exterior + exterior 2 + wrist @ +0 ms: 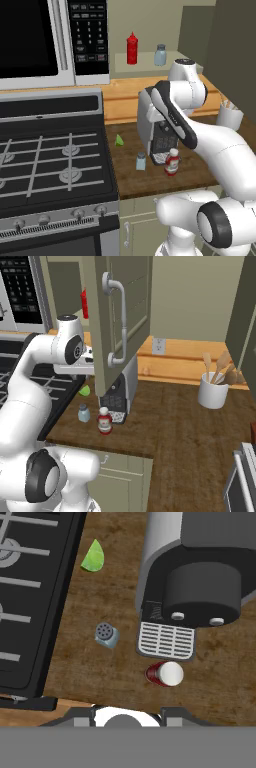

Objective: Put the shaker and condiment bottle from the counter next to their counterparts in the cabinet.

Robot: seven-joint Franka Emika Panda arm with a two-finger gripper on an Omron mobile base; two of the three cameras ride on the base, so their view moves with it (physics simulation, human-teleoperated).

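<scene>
The shaker (141,161) (84,413) (106,634) stands on the wooden counter beside the stove edge. Just to its right, the red condiment bottle (172,161) (104,420) (165,674) with a white cap stands in front of the coffee machine's drip grille. Up in the open cabinet (150,62), the counterparts stand on the pale shelf: a tall red squeeze bottle (132,48) and a twin shaker (160,55). My gripper (127,716) hovers high above the counter, looks straight down on both items, is open and holds nothing.
A coffee machine (150,125) (200,577) stands right behind the bottle. A green wedge (119,140) (94,557) lies near the stove (50,155). The microwave (50,40) hangs left of the cabinet. The open cabinet door (120,321) juts out beside my arm. A utensil crock (214,390) stands at the right.
</scene>
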